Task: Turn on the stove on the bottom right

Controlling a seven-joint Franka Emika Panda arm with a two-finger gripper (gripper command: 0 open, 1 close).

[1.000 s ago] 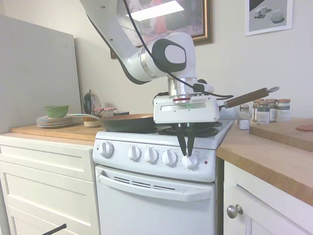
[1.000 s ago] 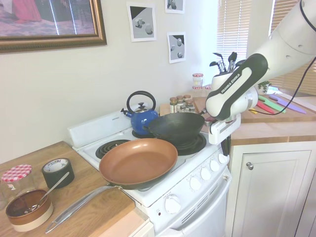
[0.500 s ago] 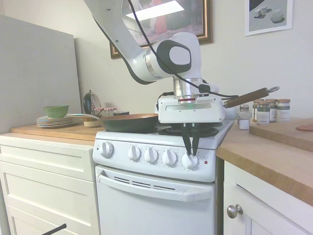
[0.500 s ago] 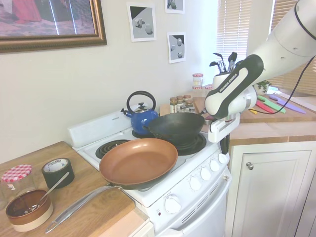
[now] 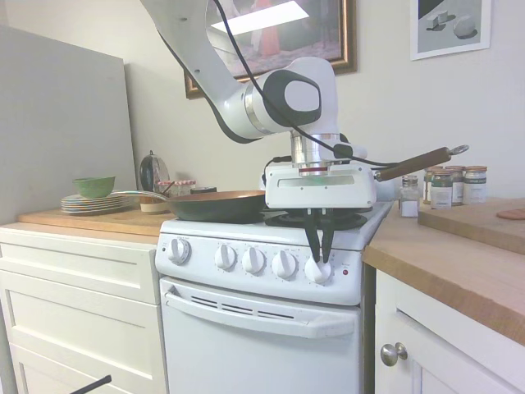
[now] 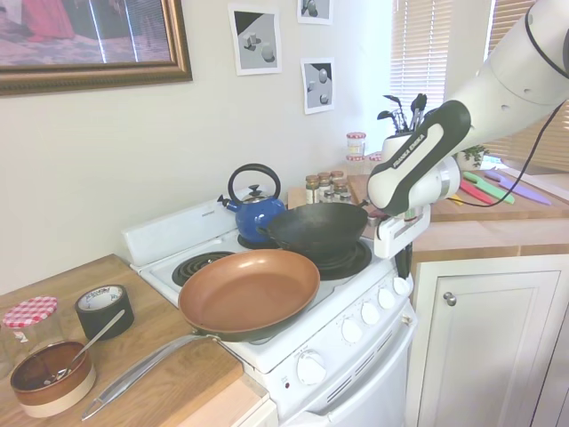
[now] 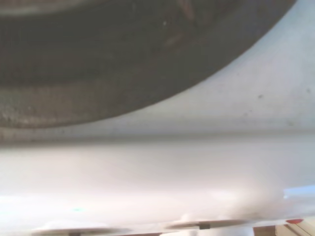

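The white stove [image 5: 262,328] stands between wooden counters, with five round white knobs along its front panel and a small red light [image 5: 344,272] at the panel's right end. My gripper [image 5: 319,259] hangs straight down over the front edge. Its dark fingers [image 5: 312,240] are drawn together onto the top of the rightmost knob [image 5: 317,271]. From the other side, the gripper [image 6: 404,277] sits on the same end knob [image 6: 403,286] of the stove [image 6: 267,351]. The wrist view is a blur of the white stove top [image 7: 197,162] and a dark round shape.
A copper frying pan [image 5: 217,203] overhangs the stove's front left. A black wok [image 6: 316,229] with a wooden handle [image 5: 414,162] sits just behind the gripper, and a blue kettle [image 6: 253,213] is at the back. Spice jars [image 5: 447,187] stand on the right counter [image 5: 459,263], and plates with a green bowl [image 5: 93,189] on the left.
Over the last second the gripper shifted slightly right along the panel, centring on the rightmost knob. Since half a second ago it has barely moved.
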